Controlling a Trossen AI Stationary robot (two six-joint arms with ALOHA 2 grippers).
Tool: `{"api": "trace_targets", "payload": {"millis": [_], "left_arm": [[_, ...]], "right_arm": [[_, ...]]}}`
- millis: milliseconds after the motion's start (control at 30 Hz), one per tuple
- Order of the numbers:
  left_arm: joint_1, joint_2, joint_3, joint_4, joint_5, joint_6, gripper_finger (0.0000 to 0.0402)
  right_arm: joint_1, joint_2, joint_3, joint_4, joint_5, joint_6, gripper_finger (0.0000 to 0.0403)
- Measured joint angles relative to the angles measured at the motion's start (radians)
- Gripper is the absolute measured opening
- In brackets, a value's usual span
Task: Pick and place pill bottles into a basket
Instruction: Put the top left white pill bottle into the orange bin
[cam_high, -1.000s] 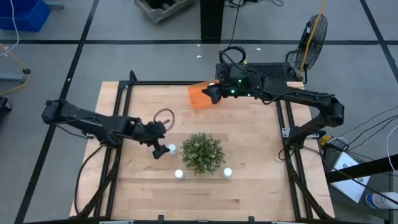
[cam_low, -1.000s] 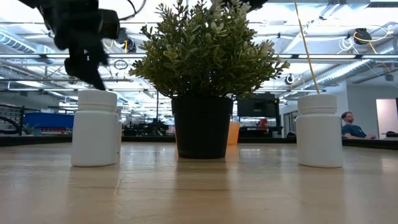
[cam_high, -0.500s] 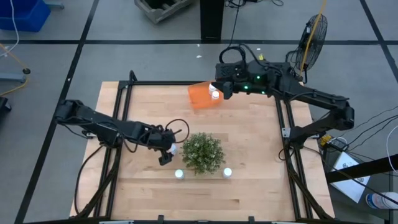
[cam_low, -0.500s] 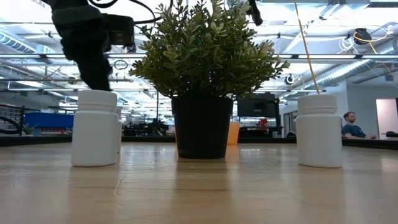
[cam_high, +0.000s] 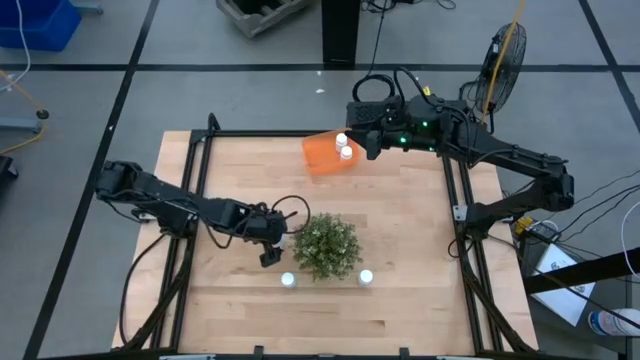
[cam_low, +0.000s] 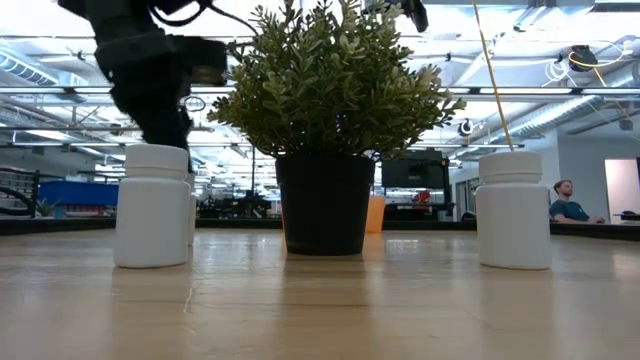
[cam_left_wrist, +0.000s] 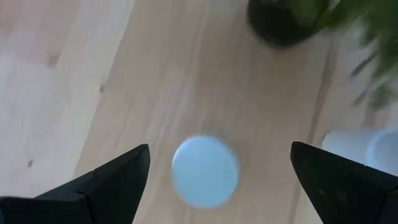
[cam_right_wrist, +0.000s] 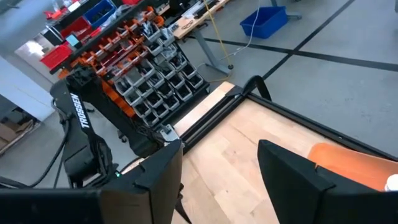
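Note:
My left gripper (cam_high: 270, 250) hangs open over a white pill bottle (cam_left_wrist: 205, 171) just left of the green plant (cam_high: 328, 246). Its fingers stand wide on either side of the cap without touching it. Two more bottles (cam_high: 287, 281) (cam_high: 366, 277) stand upright on the table near the plant. The orange basket (cam_high: 322, 158) sits at the far edge with two bottles (cam_high: 341, 140) (cam_high: 347, 153) in it. My right gripper (cam_high: 366, 142) is open and empty just right of the basket.
The plant in its black pot (cam_low: 322, 200) stands mid-table, close beside my left gripper. Another bottle (cam_left_wrist: 367, 146) shows at the edge of the left wrist view. Black frame rails (cam_high: 195, 170) run along the table's sides. A person (cam_low: 565, 200) sits far behind.
My left gripper has moved toward the table's right and near edges, up against the plant and over the bottle beside it. My right gripper has drawn back from above the basket toward the table's right edge, and two bottles now show in the basket.

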Motion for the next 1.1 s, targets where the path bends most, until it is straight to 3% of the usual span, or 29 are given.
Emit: {"api": "trace_targets", "payload": {"millis": [233, 333, 833, 1100], "left_arm": [[0.005, 0.051, -0.001, 0.014, -0.007, 0.004, 0.0393], [0.005, 0.055, -0.001, 0.012, -0.006, -0.013, 0.0374], [0.009, 0.054, -0.001, 0.025, 0.02, -0.074, 0.0164], [0.026, 0.054, -0.001, 0.013, 0.022, -0.1, 0.018]], "right_arm": [[0.0, -0.002, 0.0, 0.004, 0.0, 0.001, 0.0201], [0.0, -0.002, 0.0, 0.009, 0.0, 0.003, 0.0201], [0.0, -0.002, 0.0, 0.009, 0.005, 0.002, 0.0201], [0.0, -0.002, 0.0, 0.008, 0.027, -0.003, 0.0201]]}}
